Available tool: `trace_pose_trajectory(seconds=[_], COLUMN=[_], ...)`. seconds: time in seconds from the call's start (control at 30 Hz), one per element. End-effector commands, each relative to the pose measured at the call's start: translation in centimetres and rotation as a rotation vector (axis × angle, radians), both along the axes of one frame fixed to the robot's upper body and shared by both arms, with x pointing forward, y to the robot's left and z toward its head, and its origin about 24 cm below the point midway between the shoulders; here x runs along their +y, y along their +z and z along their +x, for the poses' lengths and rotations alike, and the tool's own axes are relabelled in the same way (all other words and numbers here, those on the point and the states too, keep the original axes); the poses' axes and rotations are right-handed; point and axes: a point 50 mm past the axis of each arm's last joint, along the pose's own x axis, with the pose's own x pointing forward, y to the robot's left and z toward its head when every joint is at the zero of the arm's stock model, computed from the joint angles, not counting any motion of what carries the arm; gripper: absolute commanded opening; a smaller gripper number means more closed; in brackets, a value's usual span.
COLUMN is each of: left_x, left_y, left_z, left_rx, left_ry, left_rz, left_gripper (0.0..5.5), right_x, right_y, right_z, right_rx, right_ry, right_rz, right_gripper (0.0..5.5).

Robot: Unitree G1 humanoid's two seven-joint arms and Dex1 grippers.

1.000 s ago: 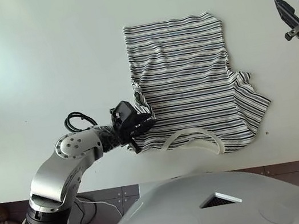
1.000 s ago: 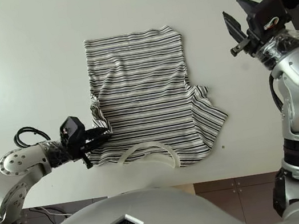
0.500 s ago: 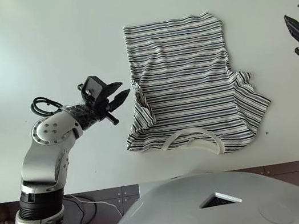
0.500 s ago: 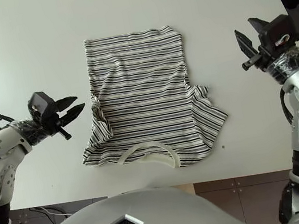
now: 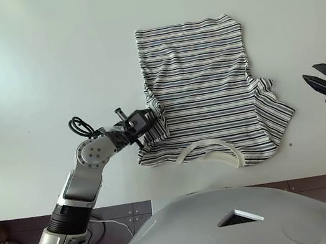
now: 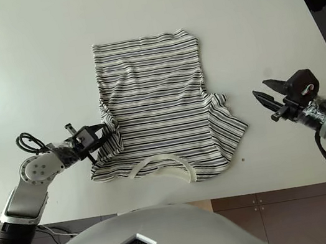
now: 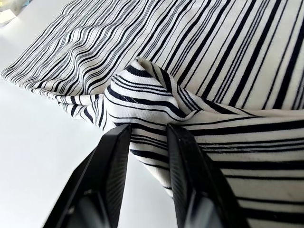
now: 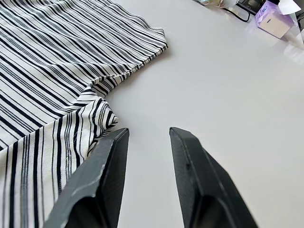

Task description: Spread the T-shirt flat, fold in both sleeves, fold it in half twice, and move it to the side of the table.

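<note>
Striped T-shirt [image 5: 200, 84] lies rumpled on the white worktop [image 5: 46, 67]; left tool [image 7: 147, 129], jaws parted, straddles its bunched sleeve [image 7: 145, 92]; right tool [image 8: 148, 130] gapes nearby.

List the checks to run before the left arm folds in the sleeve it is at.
1. Left gripper at the target: ok. It sits at the left sleeve of the black-and-white striped fabric T-shirt.
2. Grip closed on fabric: not ok. The gripper is open, with the sleeve's edge between its fingers.
3. Shirt body flat on the white table: ok.
4. Left sleeve smooth: not ok. It is bunched into a ridge.
5. Right gripper out of the way: ok. It is open over bare table beside the right sleeve, not touching it.
</note>
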Motion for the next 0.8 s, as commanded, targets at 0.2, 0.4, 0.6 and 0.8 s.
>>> trace_pose_trajectory(seconds=[0.2, 0.4, 0.6, 0.8], left_x=[-0.3, -0.1, -0.3, -0.8], left_y=[2.9, 4.4, 5.1, 4.8], left_z=[-1.4, -1.4, -1.2, -1.4], left_rx=[-0.019, -0.053, -0.071, -0.066], left_ry=[0.121, 0.152, 0.134, 0.120], left_rz=[-0.177, -0.207, -0.202, -0.201], left_gripper=[1.36, 1.36, 1.36, 1.36], right_x=[-0.4, 0.8, 2.4, 3.3], right_y=[-3.1, -5.6, -5.9, -5.9], right_z=[-5.3, -7.0, -7.0, -6.1], right_rx=[0.297, 0.380, 0.419, 0.412], right_ry=[-0.333, -0.558, -0.631, -0.619], right_rz=[0.423, 0.636, 0.764, 0.752], right_gripper=[1.56, 1.56, 1.56, 1.56])
